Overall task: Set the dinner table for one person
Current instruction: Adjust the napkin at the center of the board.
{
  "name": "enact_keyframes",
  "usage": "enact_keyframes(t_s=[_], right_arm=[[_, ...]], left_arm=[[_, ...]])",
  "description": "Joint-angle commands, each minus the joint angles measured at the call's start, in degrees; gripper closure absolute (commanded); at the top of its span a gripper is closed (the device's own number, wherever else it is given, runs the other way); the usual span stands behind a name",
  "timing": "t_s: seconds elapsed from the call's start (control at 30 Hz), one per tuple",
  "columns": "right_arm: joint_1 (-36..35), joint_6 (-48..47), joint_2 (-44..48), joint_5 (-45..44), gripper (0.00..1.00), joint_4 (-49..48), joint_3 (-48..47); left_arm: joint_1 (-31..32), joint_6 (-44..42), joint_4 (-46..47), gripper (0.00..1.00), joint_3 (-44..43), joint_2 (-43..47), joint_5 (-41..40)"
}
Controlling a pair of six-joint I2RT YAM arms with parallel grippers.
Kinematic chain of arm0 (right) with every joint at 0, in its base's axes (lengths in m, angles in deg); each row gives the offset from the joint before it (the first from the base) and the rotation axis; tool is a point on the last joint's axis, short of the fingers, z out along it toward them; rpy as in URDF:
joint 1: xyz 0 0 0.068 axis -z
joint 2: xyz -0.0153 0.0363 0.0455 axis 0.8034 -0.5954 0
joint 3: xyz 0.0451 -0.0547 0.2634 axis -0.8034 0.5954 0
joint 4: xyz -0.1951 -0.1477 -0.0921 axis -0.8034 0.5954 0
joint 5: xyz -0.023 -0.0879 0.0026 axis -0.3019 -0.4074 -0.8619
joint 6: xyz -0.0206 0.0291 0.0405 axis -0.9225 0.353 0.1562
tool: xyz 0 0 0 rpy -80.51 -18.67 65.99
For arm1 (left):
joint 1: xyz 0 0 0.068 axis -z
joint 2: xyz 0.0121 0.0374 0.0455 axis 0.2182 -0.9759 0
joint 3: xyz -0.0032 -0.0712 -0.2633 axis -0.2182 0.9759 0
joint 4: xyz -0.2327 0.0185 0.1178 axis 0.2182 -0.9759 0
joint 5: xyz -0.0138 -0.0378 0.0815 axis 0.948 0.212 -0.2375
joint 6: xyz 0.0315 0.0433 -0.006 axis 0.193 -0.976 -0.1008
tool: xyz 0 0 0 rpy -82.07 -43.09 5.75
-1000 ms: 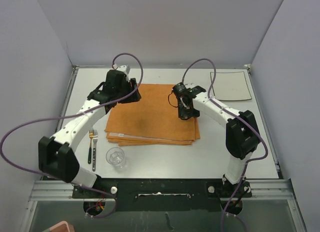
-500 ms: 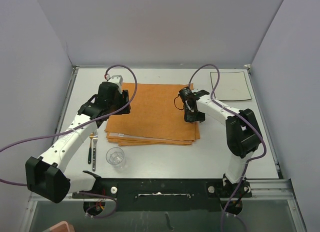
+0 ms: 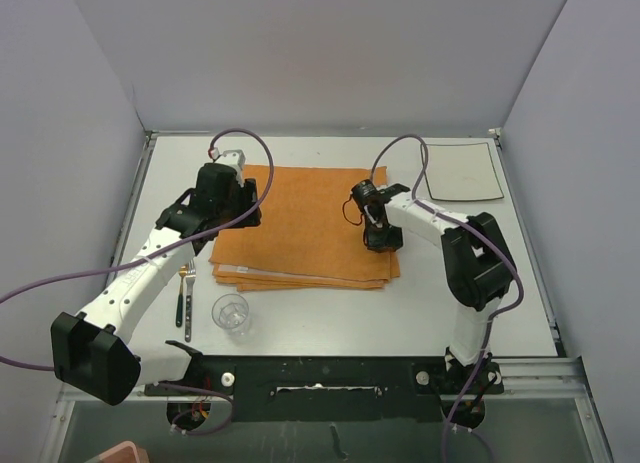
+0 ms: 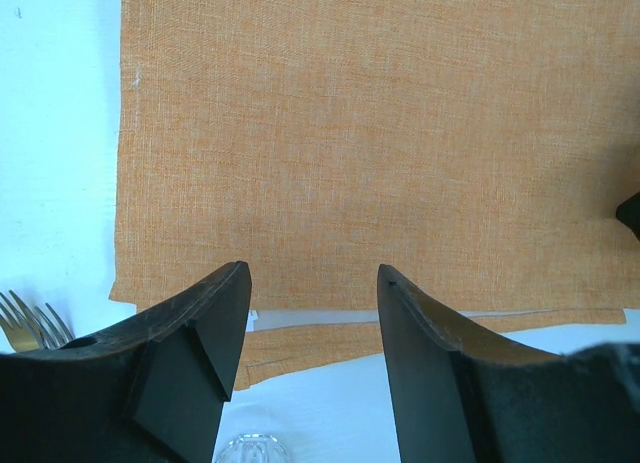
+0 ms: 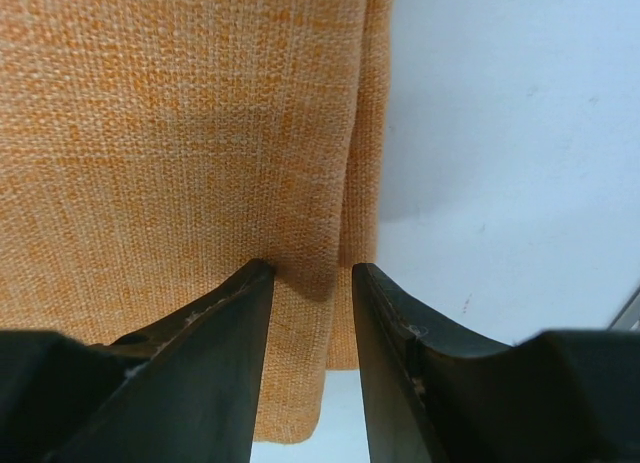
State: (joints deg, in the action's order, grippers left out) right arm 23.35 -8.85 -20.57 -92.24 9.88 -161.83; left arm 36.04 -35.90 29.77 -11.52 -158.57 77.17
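Below the right end effector (image 5: 311, 273), the orange mat's right edge.

White arms (image 3: 140, 268), black joints (image 3: 485, 263), seemingly purple cables (image 3: 40, 283).

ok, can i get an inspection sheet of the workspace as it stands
Surface: off-white table, bare around the items.
Job's things: folded orange mat in the centre; square white plate in the far right corner; cutlery and clear glass near left, off the mat.
Clutter: nothing seen.
Grippers: left gripper above the mat's left part, jaws apart, empty; right gripper low at the mat's right edge, jaws apart.
Cables: purple left cable and right cable loop above the arms, clear of the items.
Surroundings: plain walls on three sides.
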Motion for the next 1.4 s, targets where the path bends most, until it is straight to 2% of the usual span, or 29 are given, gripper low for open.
enact_keyframes(t_s=[0.0, 0.1, 0.13, 0.17, 0.2, 0.23, 0.5, 0.9, 1.37], right_arm=[[-0.6, 0.2, -2.2, 0.7, 0.62, -0.9, 1.1], [-0.5, 0.2, -3.6, 1.0, 0.63, -1.2, 1.2], [-0.5, 0.2, -4.1, 1.0, 0.66, -1.1, 1.1], [-0.5, 0.2, -4.6, 1.3, 0.76, -0.9, 0.9], [-0.5, 0.3, -4.8, 1.3, 0.95, -0.8, 0.8], [-0.6, 0.5, -4.9, 1.3, 1.00, -0.6, 0.7], [-1.0, 1.6, -1.8, -1.7, 1.00, 0.6, -1.0], [-0.7, 1.8, 2.7, -5.0, 1.00, 4.4, -10.3], [3.8, 1.6, 3.3, -5.9, 1.00, 5.3, -12.2]], left_arm=[[-0.3, 0.8, 3.3, 0.48, -0.1, 0.8, -0.1], [-0.3, 0.7, 3.3, 0.49, -0.3, 0.6, -0.2], [-0.3, 0.7, 3.3, 0.49, -0.3, 0.7, -0.3], [-0.3, 0.6, 3.3, 0.49, -0.3, 0.7, -0.3], [-0.3, 0.6, 3.3, 0.49, -0.3, 0.8, -0.5], [-0.3, 0.4, 3.3, 0.49, -0.3, 0.8, -0.5], [-0.6, -0.4, 3.5, 0.50, 0.0, 0.7, -1.2], [-0.8, -0.8, 4.1, 0.50, 0.3, -0.4, -0.7], [-0.9, -1.2, 4.2, 0.50, 0.4, -0.6, -0.9]])
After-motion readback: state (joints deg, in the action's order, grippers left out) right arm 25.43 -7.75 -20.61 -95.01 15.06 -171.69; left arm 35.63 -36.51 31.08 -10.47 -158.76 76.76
